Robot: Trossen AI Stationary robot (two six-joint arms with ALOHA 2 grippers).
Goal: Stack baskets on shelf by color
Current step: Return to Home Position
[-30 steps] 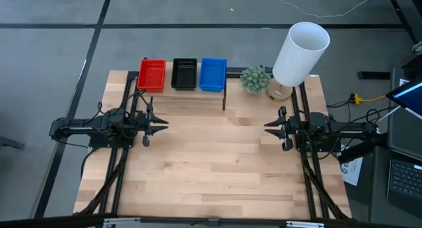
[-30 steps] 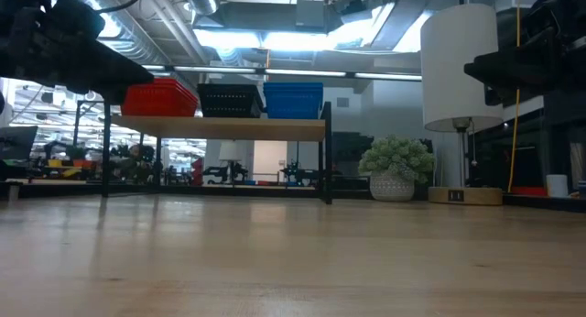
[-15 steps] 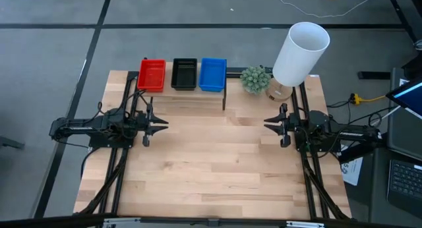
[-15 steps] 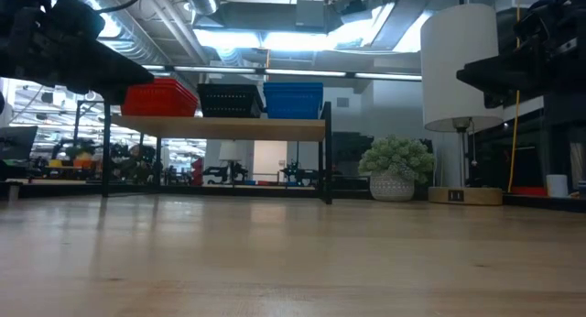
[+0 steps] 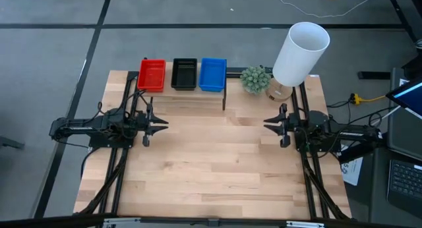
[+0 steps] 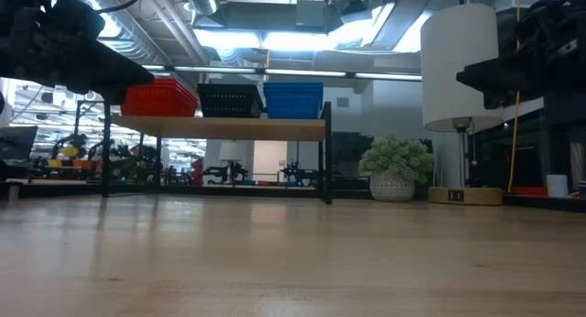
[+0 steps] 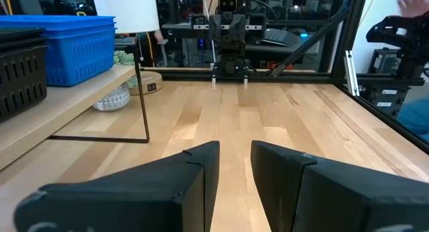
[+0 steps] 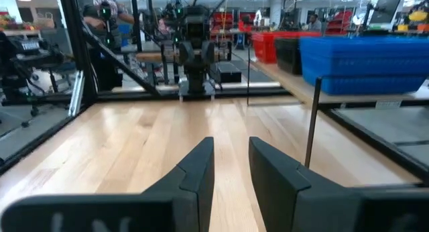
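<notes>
On the shelf (image 6: 220,127) at the table's far side, red baskets (image 5: 151,75), black baskets (image 5: 184,74) and blue baskets (image 5: 213,74) rest side by side on the plank top, left to right. The blue ones (image 7: 64,41) show stacked rims. My left gripper (image 5: 165,124) hovers level at the table's left, pointing right, its fingers (image 7: 201,171) a little apart with nothing between them. My right gripper (image 5: 266,124) hovers level at the table's right, pointing left, open (image 8: 231,143) and empty. Both stand well in front of the shelf.
A lamp with a tall white shade (image 5: 301,53) and a small potted plant (image 5: 255,78) stand at the far right, beside the shelf. The wooden tabletop (image 5: 211,169) between and in front of the two arms is bare. A laptop (image 5: 402,178) sits off the table's right.
</notes>
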